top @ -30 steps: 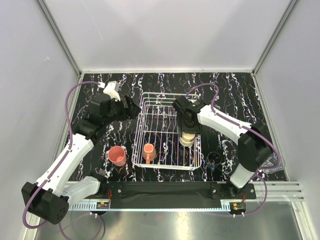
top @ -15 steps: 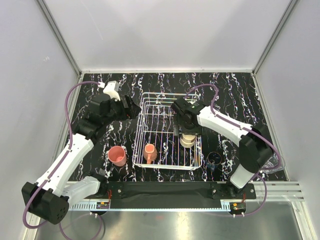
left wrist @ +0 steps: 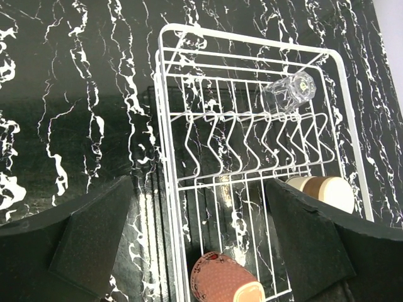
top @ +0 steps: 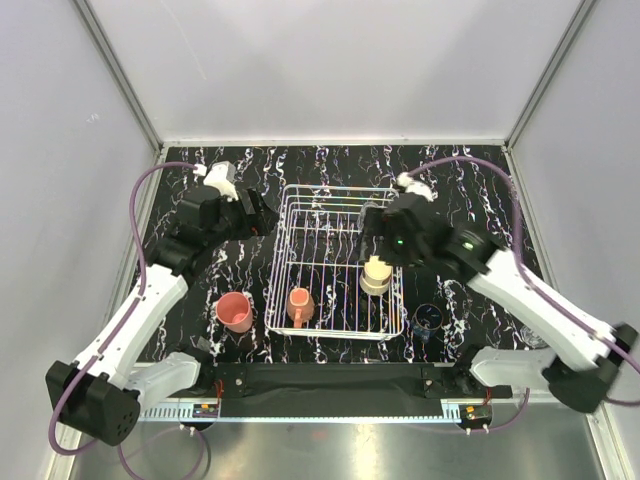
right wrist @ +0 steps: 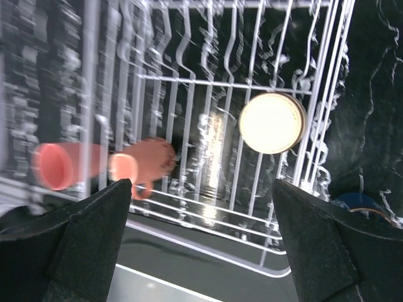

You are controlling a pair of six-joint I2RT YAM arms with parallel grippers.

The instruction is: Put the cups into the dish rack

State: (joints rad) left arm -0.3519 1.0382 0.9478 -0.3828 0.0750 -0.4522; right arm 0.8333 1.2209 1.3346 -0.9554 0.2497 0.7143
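Left claw (top: 258, 213) is spread wide, with nothing between its 2 fingers (left wrist: 88, 242). It hangs above the black marbled bench (top: 300, 165), just beside the far-left corner of the dish rack (top: 320, 250). Its wrist view looks down along the rack's wire floor.

Right claw (top: 372, 235) is also fully open and holds nothing. It hangs above the right half of the rack, near the cream cup (top: 375, 277) but not touching it. In its wrist view the cup shows as a pale disc above and between the 2 finger pads (right wrist: 321, 245).

Rack contents, 3 cups:
- The cream cup stands on end close to the right side wall, in the near half.
- The orange handled mug (top: 298, 303) rests in the near-left part. The right wrist view of it is blurred, so I cannot tell how it is oriented.
- 1 clear glass (left wrist: 289, 92) lies tilted on the wires toward the far-right corner.

Outside the rack, 2 cups:
- The pink tumbler (top: 235, 312) sits on the bench just left of the near-left corner.
- The dark blue cup (top: 430, 318) sits on the bench just right of the near-right corner.

Neither claw touches any cup.
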